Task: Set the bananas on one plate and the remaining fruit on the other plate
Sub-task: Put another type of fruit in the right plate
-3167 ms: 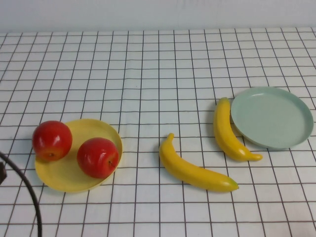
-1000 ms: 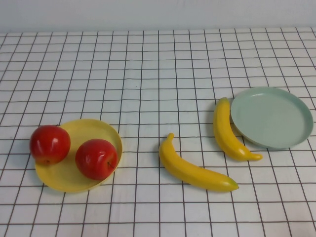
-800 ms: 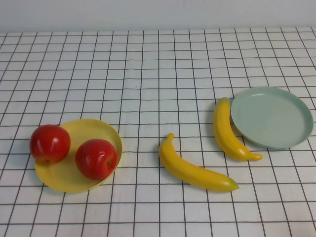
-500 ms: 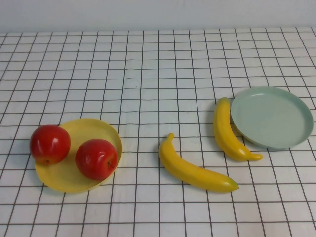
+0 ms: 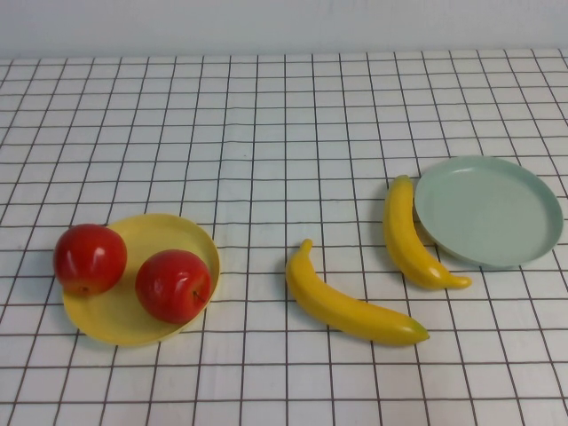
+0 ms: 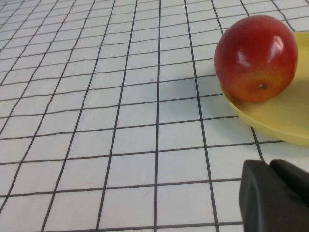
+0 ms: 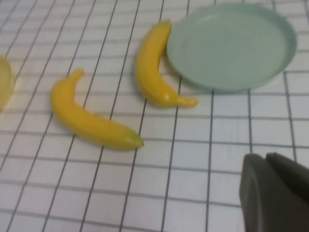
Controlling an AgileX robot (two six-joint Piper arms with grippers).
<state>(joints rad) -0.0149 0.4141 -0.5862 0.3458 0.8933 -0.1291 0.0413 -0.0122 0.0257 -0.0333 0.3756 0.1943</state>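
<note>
Two red apples [image 5: 89,258] [image 5: 174,285] sit on the yellow plate [image 5: 133,324] at the front left; the left one rests on its left rim. Two yellow bananas lie on the cloth: one [image 5: 351,308] at front centre, one [image 5: 405,235] against the left edge of the empty pale green plate [image 5: 488,210]. Neither arm shows in the high view. The left wrist view shows the left gripper [image 6: 273,166] shut and empty, just short of the yellow plate [image 6: 285,121] and the rim apple [image 6: 256,58]. The right wrist view shows the right gripper [image 7: 265,162] shut and empty, nearer than both bananas [image 7: 91,123] [image 7: 152,72] and the green plate [image 7: 231,43].
A white cloth with a black grid [image 5: 266,151] covers the whole table. A pale wall runs along the far edge. The yellow plate's edge [image 7: 5,87] shows at the side of the right wrist view.
The dark cable of the left arm has left the lower left of the high view. The left apple has shifted slightly left on the rim. Nothing on the table has moved in the last second.
</note>
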